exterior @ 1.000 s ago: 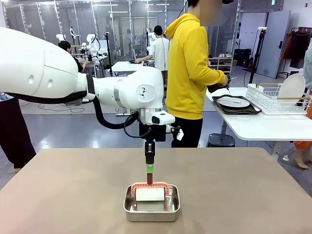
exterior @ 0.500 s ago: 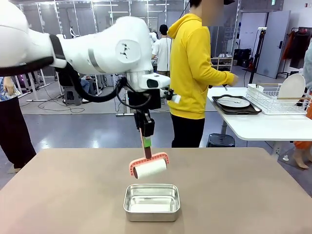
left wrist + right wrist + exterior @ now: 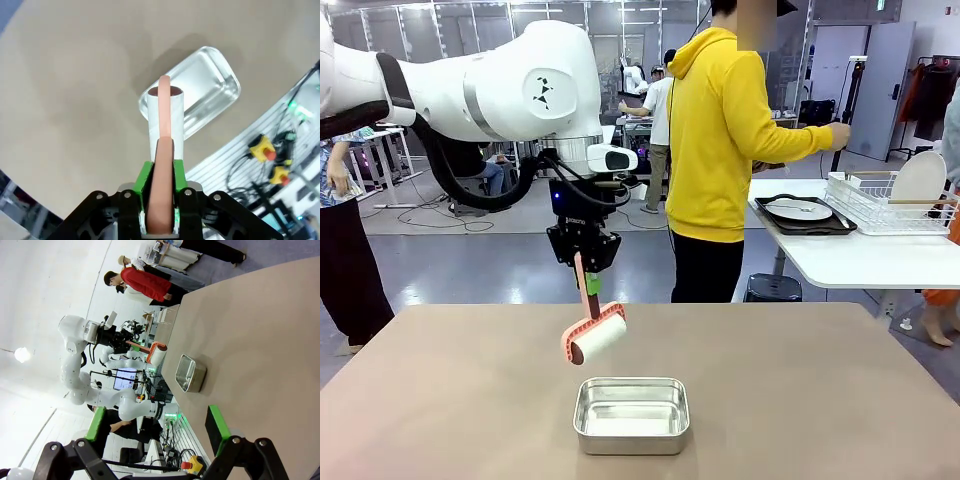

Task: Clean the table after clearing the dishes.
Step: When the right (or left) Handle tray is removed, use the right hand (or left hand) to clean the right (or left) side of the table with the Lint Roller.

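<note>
The arm coming in from the left of the picture has swung up since a second ago. Its left fingers [image 3: 586, 280] are pinching the pink handle of a lint roller [image 3: 600, 337]. Back then the roller stood in the steel pan [image 3: 632, 445]. Now it hangs tilted in the air, above the pan and slightly left of it, touching nothing. The pan has stayed at the lower middle of the bench [image 3: 820, 390].

Right of centre, behind the bench's far edge, the person in the yellow hoodie [image 3: 720, 130] now stretches an arm out to the right; earlier that hand was down at the tray. At the right edge a white table [image 3: 860, 265] carries a dark tray [image 3: 770, 222] with a white plate [image 3: 798, 209] on it, and a wire dish rack [image 3: 880, 215] just beside it.

In the right wrist view the right fingers [image 3: 156, 427] stand spread with nothing between them.

The bench top is plain matte brown. Beyond it lie a grey floor, glass partitions and more people at far tables.
</note>
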`<state>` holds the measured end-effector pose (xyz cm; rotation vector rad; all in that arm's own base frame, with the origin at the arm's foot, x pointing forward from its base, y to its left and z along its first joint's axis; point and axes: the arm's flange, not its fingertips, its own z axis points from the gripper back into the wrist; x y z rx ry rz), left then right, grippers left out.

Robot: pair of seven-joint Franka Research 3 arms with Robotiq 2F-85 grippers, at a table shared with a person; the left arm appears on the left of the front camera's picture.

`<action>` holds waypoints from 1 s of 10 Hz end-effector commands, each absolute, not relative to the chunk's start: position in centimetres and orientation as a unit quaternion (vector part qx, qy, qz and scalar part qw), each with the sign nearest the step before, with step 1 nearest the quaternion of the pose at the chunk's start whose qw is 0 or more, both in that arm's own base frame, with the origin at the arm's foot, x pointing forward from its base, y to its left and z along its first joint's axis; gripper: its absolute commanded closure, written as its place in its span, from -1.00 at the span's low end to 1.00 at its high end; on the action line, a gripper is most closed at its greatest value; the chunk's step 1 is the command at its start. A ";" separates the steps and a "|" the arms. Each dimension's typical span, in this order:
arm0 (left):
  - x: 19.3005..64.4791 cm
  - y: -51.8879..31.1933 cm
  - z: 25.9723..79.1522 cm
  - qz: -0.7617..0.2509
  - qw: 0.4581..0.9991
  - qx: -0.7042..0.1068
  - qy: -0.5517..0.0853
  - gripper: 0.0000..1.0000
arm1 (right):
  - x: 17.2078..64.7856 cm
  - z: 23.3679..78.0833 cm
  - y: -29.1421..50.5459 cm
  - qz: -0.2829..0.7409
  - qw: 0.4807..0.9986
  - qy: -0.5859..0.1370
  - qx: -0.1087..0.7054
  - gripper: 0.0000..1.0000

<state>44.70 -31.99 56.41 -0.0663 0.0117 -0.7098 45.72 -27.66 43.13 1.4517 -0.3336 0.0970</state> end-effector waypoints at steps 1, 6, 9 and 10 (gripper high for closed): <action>44.6 -31.9 56.4 -0.319 0.947 -0.046 0.015 0.71 | 45.4 43.2 -27.5 0.052 0.733 -0.158 0.659 -0.96; 46.5 -30.9 56.1 -0.299 0.953 -0.045 -0.013 0.55 | 45.4 43.2 -27.5 0.052 0.733 -0.158 0.659 -0.96; 48.6 -26.5 53.4 -0.175 0.981 -0.072 -0.032 0.55 | 45.4 43.2 -27.5 0.052 0.733 -0.158 0.659 -0.96; 49.1 -26.0 51.8 -0.140 0.987 -0.071 -0.027 0.55 | 45.4 43.2 -27.5 0.052 0.733 -0.158 0.659 -0.96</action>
